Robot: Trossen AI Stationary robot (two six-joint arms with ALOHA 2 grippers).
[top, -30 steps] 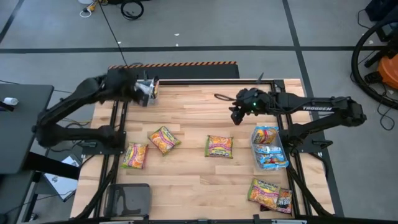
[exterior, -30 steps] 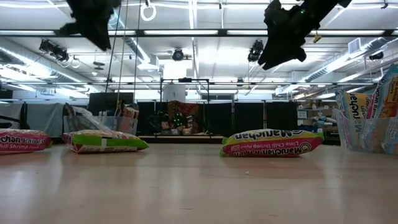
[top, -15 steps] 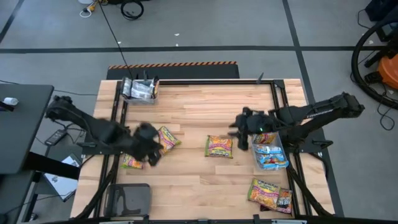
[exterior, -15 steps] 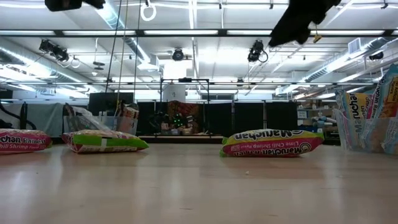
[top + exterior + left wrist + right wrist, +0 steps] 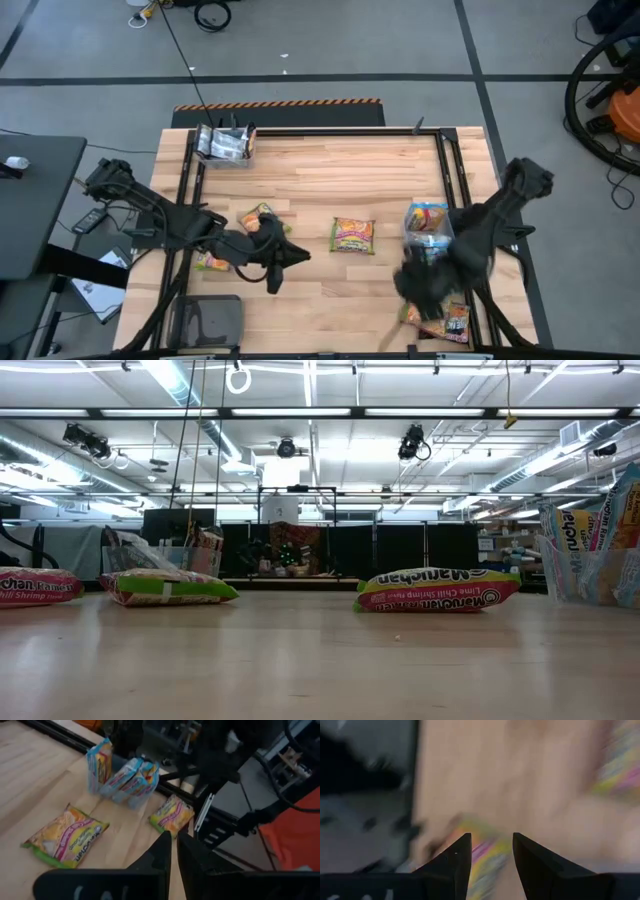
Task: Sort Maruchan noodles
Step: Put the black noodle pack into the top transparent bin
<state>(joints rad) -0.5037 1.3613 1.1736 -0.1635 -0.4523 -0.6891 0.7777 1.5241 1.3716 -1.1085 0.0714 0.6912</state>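
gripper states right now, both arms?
Left gripper: closed, fingers nearly touching, holding nothing, above the table's front left.
Right gripper: open, empty, above the orange packets at the front right.

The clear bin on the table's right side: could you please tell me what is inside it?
The clear bin holds light blue noodle packets standing on edge; the right arm covers its near end.

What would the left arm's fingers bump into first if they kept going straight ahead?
Probably the yellow noodle packet lying by the table's edge, just ahead of the left gripper; depth is hard to judge.
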